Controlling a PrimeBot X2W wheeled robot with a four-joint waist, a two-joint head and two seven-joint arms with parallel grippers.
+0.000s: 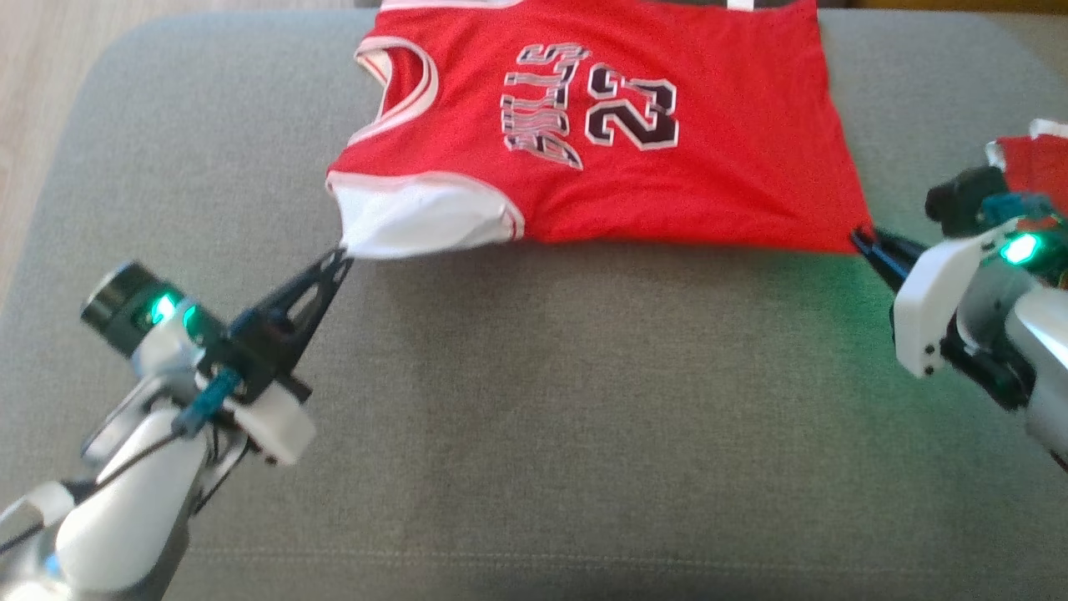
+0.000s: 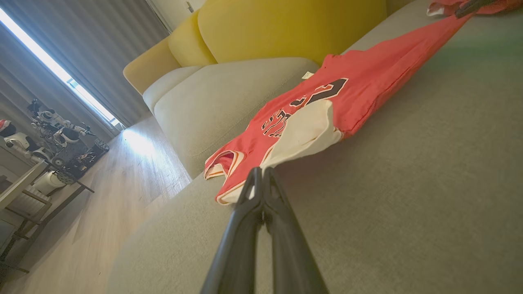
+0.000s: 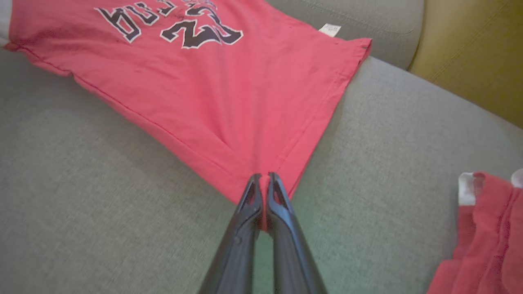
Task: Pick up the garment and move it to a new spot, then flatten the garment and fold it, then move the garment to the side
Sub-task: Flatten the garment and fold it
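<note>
While my left claw (image 1: 340, 255) pinches the white shoulder of the red mesh basketball jersey (image 1: 667, 184), my right claw (image 1: 861, 239) clamps its hem corner, taut across the grey fabric sofa seat (image 1: 534, 401), perhaps slightly lifted.

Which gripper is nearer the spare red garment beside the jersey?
Right. The right gripper grips the jersey at its hem corner, close beside the spare red garment; the left gripper grips the armhole end, opposite.
</note>
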